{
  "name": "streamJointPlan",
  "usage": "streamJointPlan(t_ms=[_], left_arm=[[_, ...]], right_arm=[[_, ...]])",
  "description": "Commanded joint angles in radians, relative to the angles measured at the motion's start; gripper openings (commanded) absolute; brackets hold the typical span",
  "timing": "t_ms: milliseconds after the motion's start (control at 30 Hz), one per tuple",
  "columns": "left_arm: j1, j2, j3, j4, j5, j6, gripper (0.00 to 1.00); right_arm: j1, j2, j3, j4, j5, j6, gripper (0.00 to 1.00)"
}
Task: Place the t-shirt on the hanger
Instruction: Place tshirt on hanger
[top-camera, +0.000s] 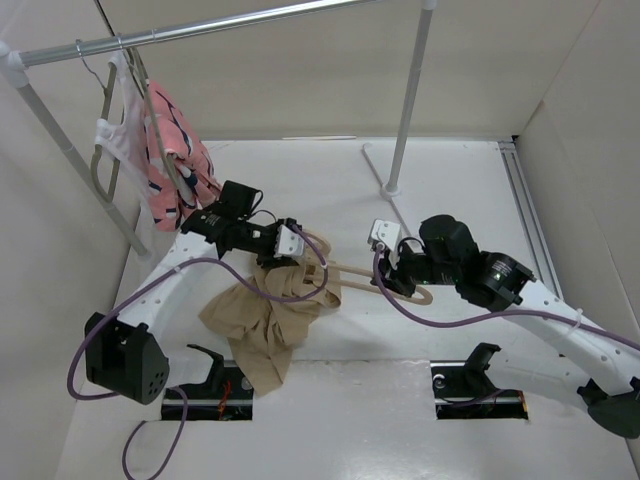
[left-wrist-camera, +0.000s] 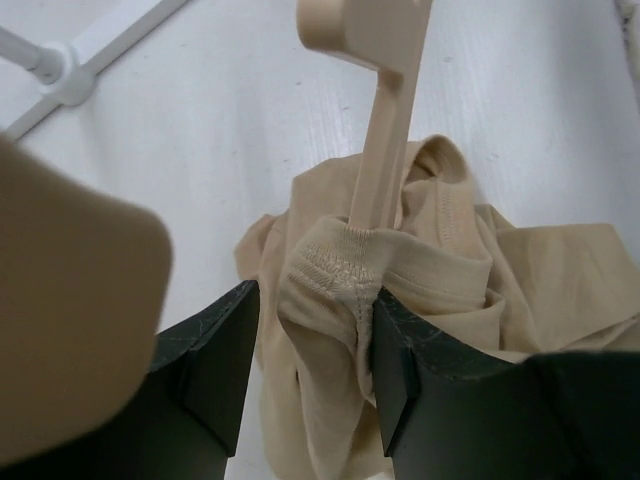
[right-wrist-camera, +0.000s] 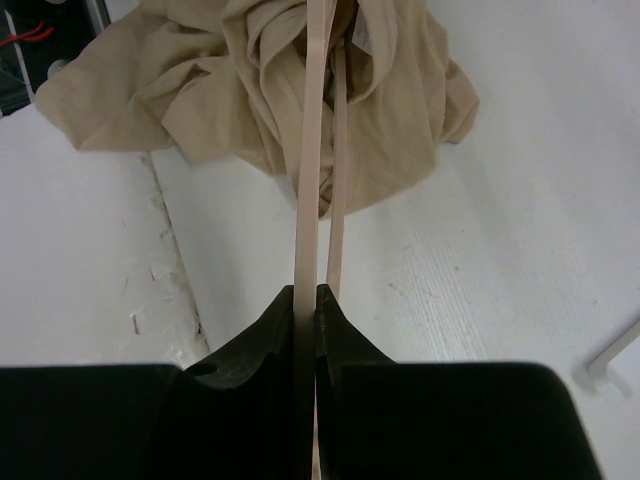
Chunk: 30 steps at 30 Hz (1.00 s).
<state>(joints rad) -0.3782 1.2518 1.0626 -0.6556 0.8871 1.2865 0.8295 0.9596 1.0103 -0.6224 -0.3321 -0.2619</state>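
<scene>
The tan t-shirt (top-camera: 262, 325) lies crumpled on the white table, its collar end lifted toward my left gripper (top-camera: 290, 263). In the left wrist view the ribbed collar (left-wrist-camera: 340, 270) is bunched between the jaws of the left gripper (left-wrist-camera: 312, 350), which is part open. The pale peach hanger (top-camera: 350, 272) has its stem (left-wrist-camera: 385, 150) coming out through the collar. My right gripper (top-camera: 393, 285) is shut on the hanger's thin bar (right-wrist-camera: 308, 150) at its looped end, with the right gripper (right-wrist-camera: 306, 295) pointing at the shirt (right-wrist-camera: 200, 80).
A clothes rack stands behind, with its rail (top-camera: 200, 30), right pole (top-camera: 410, 100) and foot (top-camera: 385, 185). A pink patterned garment (top-camera: 180, 160) and a white one (top-camera: 115, 140) hang at its left end. Walls close in on both sides.
</scene>
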Motion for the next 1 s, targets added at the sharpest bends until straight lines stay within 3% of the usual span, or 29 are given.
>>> streamJointPlan(t_ms=[0, 167, 300, 433, 633, 767, 833, 867, 900, 967], left_arm=[[0.004, 0.024, 0.036, -0.121, 0.062, 0.121, 0.43], [0.004, 0.035, -0.001, -0.081, 0.098, 0.119, 0.43], [0.004, 0.044, -0.021, -0.059, 0.128, 0.100, 0.34], [0.004, 0.044, -0.049, -0.114, 0.202, 0.142, 0.32], [0.004, 0.044, -0.087, -0.114, 0.236, 0.142, 0.00], [0.004, 0.044, -0.046, -0.137, 0.188, 0.155, 0.00], [0.004, 0.044, -0.024, -0.163, 0.142, 0.197, 0.00], [0.004, 0.044, -0.001, -0.179, 0.125, 0.223, 0.00], [0.004, 0.044, 0.008, -0.229, 0.087, 0.264, 0.00], [0.004, 0.035, 0.019, -0.275, 0.052, 0.393, 0.00]], right_arm=[[0.022, -0.018, 0.022, 0.098, -0.102, 0.000, 0.00], [0.022, -0.009, 0.022, 0.144, -0.131, 0.009, 0.00], [0.022, -0.009, 0.022, 0.164, -0.131, 0.009, 0.00], [0.022, -0.009, -0.002, 0.233, -0.140, 0.009, 0.00], [0.022, 0.024, -0.033, 0.288, -0.150, 0.009, 0.00], [0.022, 0.024, -0.024, 0.277, -0.150, 0.009, 0.00], [0.022, 0.033, -0.003, 0.213, -0.111, 0.009, 0.18], [0.013, 0.053, 0.032, 0.182, -0.111, 0.009, 0.45], [0.013, 0.053, 0.056, 0.153, -0.111, 0.000, 0.53], [-0.018, 0.077, 0.137, 0.083, -0.122, -0.019, 0.58]])
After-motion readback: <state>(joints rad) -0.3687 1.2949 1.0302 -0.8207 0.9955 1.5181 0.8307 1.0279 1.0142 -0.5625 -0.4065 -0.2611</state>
